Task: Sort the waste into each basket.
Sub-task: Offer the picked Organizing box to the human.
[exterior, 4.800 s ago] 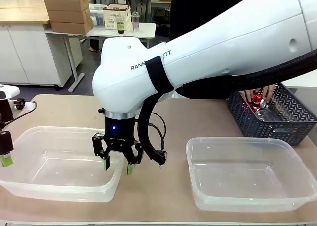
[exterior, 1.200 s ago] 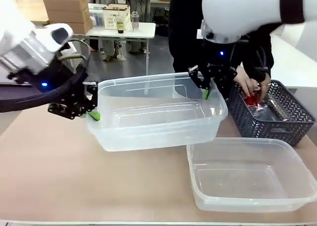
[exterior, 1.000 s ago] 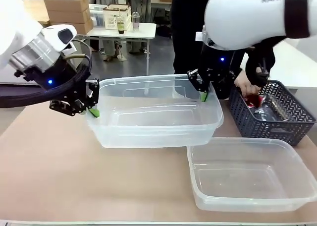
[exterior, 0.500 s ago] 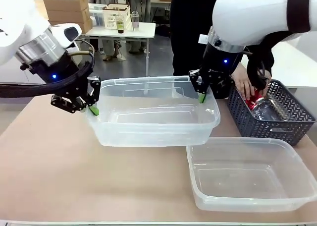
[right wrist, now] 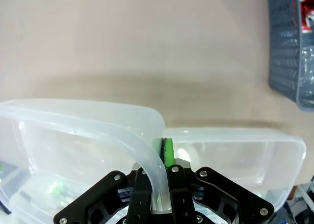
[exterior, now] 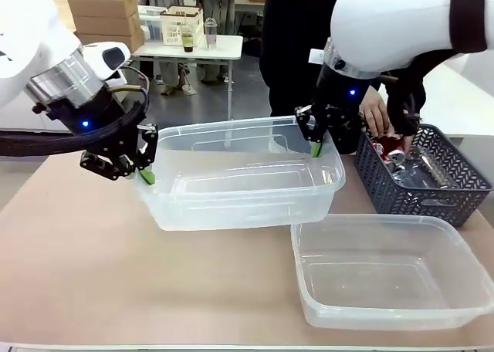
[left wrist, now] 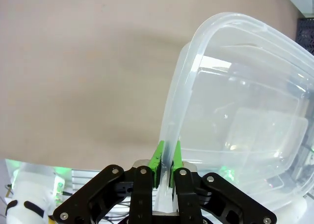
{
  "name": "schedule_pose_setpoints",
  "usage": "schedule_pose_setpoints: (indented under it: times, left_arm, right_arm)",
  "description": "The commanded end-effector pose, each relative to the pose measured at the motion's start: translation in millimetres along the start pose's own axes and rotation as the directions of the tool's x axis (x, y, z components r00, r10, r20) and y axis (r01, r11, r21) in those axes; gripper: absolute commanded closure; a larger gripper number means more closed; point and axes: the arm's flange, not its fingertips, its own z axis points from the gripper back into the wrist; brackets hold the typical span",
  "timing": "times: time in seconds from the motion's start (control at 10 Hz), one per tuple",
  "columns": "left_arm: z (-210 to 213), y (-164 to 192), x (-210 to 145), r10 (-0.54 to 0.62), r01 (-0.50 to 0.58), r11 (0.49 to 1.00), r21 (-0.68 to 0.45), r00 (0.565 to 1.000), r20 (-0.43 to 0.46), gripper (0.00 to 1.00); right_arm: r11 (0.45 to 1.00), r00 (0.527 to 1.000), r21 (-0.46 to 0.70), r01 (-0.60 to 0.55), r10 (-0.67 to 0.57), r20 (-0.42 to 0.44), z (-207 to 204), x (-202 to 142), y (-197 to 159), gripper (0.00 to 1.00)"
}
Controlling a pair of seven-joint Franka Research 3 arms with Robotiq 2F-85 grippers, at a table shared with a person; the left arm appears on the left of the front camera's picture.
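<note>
So, front view first: the left pincer (exterior: 145,173) is clamped on the left rim of the clear tub (exterior: 239,194), and the right pincer (exterior: 315,142) is clamped on its far right corner. Between them the tub looks held well above the table (exterior: 77,282), tipped a bit, with its right end near the second tub (exterior: 370,321). The waste (exterior: 384,145) sits in the dark basket (exterior: 440,198) on the right, and a person's hand (exterior: 376,119) is in there too.

Left wrist view: the green pads (left wrist: 158,157) pinch the thin lip, one on either side, with bare table beyond.

Right wrist view: same story, the lip is nipped between the pads (right wrist: 168,150), and the second tub lies below.

My take on the carry: move both arms in step and level (that lip looks thin and bendy, so any pulling apart could twist it or pop it loose). Then set it down flat beside the other one. The tub itself is colourless and see-through, has rounded corners, and has nothing in it.
</note>
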Motion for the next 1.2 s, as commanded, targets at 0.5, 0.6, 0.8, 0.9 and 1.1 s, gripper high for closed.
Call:
schedule_pose_setpoints:
  times: [0.5, 0.6, 0.8, 0.9, 1.1]
  left_arm:
    - [5.1, 0.4, 1.8, 0.041, -0.040, 0.999, -0.026, 0.999, 0.035, 0.94]
    - [5.1, 0.4, 1.8, 0.041, -0.040, 0.999, -0.026, 0.999, 0.035, 0.94]
    - [5.1, 0.4, 1.8, 0.041, -0.040, 0.999, -0.026, 0.999, 0.035, 0.94]
    - [5.1, 0.4, 1.8, 0.041, -0.040, 0.999, -0.026, 0.999, 0.035, 0.94]
    - [5.1, 0.4, 1.8, 0.041, -0.040, 0.999, -0.026, 0.999, 0.035, 0.94]
  right_arm:
    - [1.000, 1.000, -0.011, 0.010, -0.010, 0.002, -1.4, -3.5, 2.4, 0.95]
    - [1.000, 1.000, -0.011, 0.010, -0.010, 0.002, -1.4, -3.5, 2.4, 0.95]
    - [1.000, 1.000, -0.011, 0.010, -0.010, 0.002, -1.4, -3.5, 2.4, 0.95]
    - [1.000, 1.000, -0.011, 0.010, -0.010, 0.002, -1.4, -3.5, 2.4, 0.95]
    - [1.000, 1.000, -0.011, 0.010, -0.010, 0.002, -1.4, -3.5, 2.4, 0.95]
